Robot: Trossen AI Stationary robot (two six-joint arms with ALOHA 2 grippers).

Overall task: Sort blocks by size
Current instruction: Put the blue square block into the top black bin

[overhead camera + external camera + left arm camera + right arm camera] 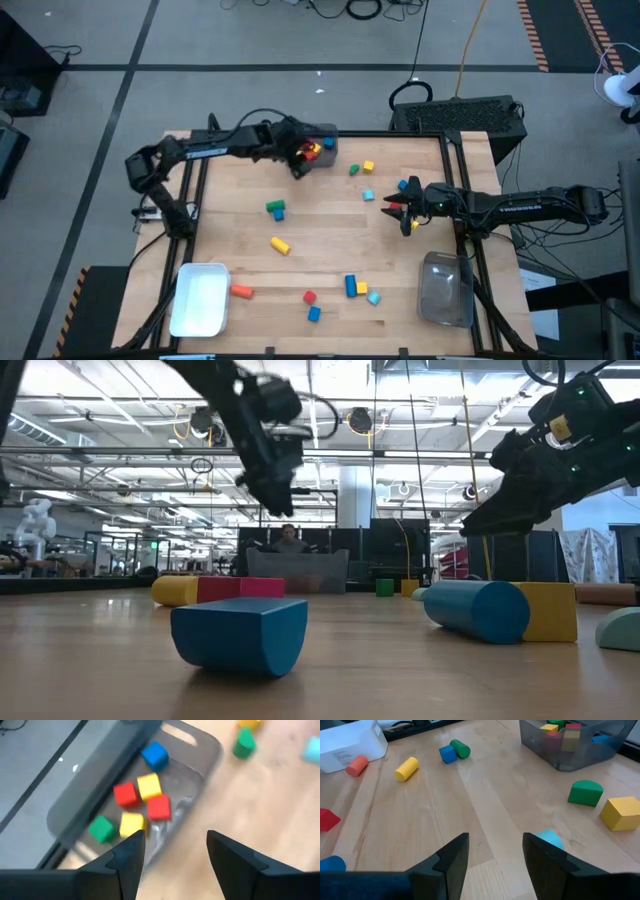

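The table (320,250) carries three bins: a white bin (200,298) at its near left corner, a clear bin (446,290) at its near right, and a grey bin (200,750) at the far edge, over which the left gripper (172,852) hangs with jaws apart and nothing between them. In the grey bin lie six small cubes (150,786), red, yellow, blue and green, while the other blocks (278,244) lie loose across the table between the bins. The right gripper (495,855), right of the grey bin, is also open and empty, with what seems a cyan block (549,838) just beyond its fingers.
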